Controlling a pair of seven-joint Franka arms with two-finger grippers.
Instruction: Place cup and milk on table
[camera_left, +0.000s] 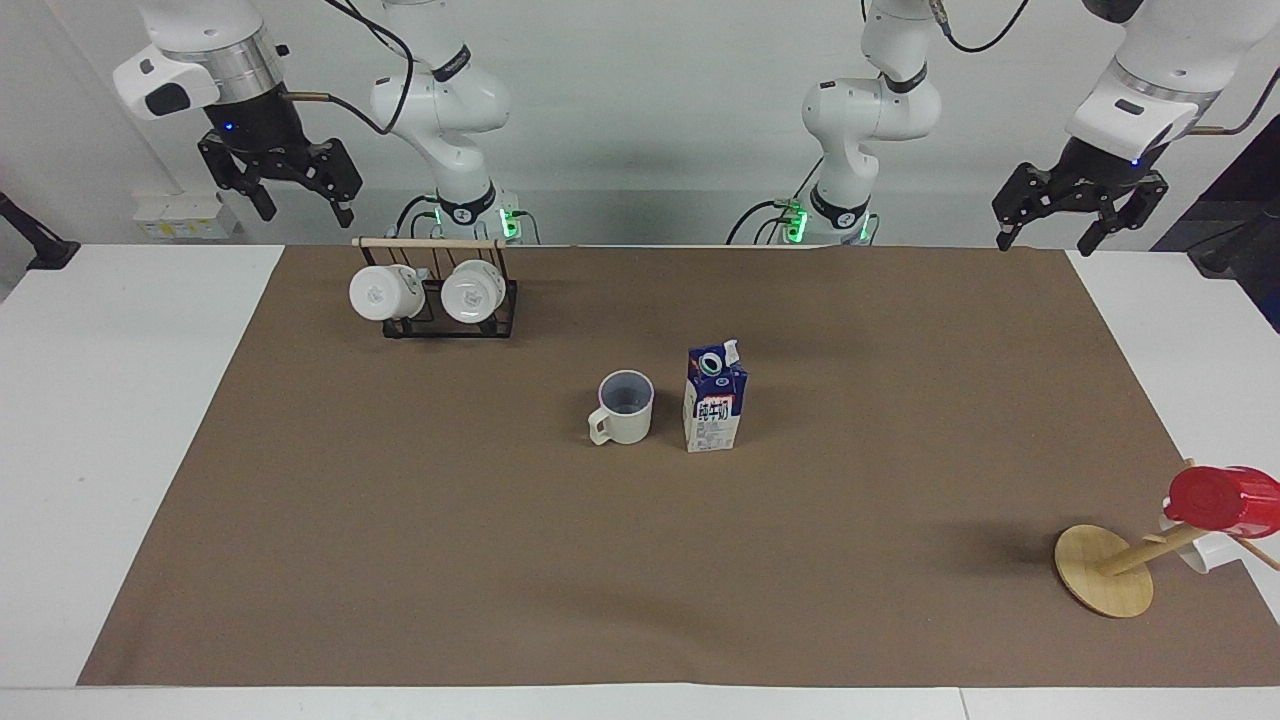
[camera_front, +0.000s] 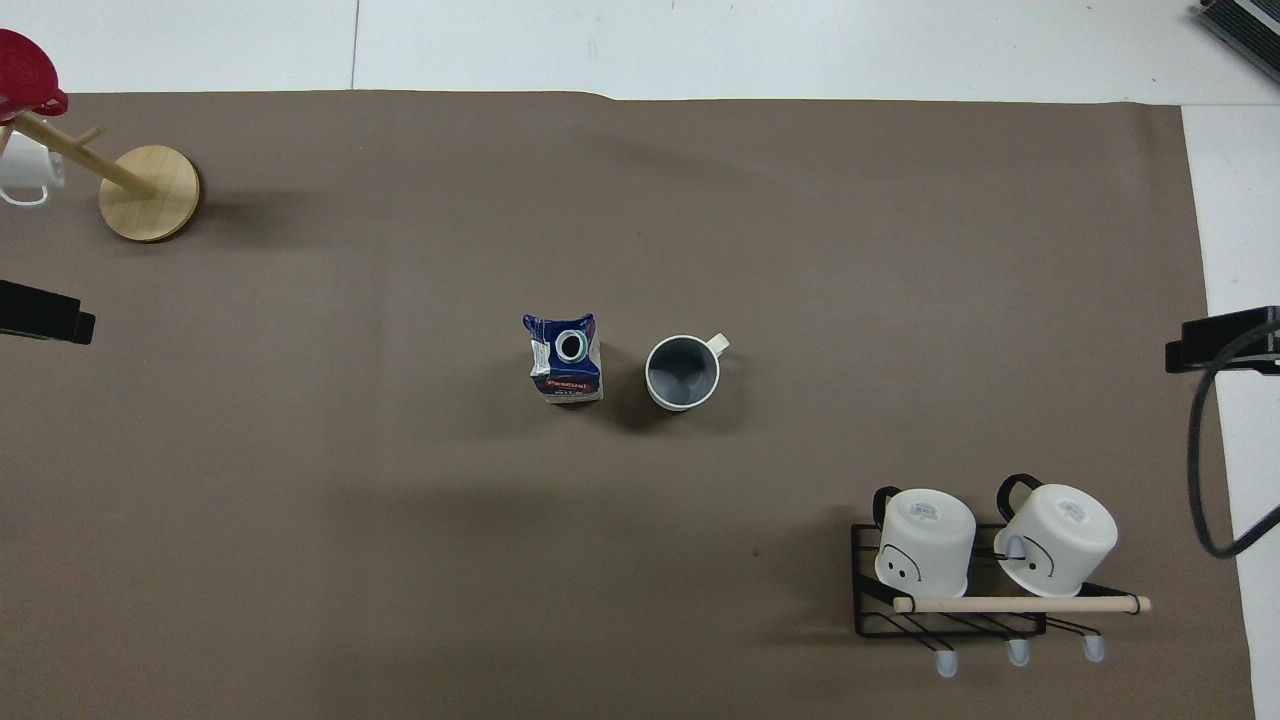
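The cream-white cup stands upright on the brown mat in the middle of the table. Its handle points toward the right arm's end. The blue and white milk carton stands upright beside it, toward the left arm's end, with a small gap between them. My left gripper hangs open and holds nothing, high over the left arm's end of the mat. My right gripper also hangs open and holds nothing, above the table's edge near the mug rack.
A black wire rack with two white mugs stands near the robots at the right arm's end. A tilted wooden mug tree bearing a red cup and a white mug sits farthest from the robots at the left arm's end.
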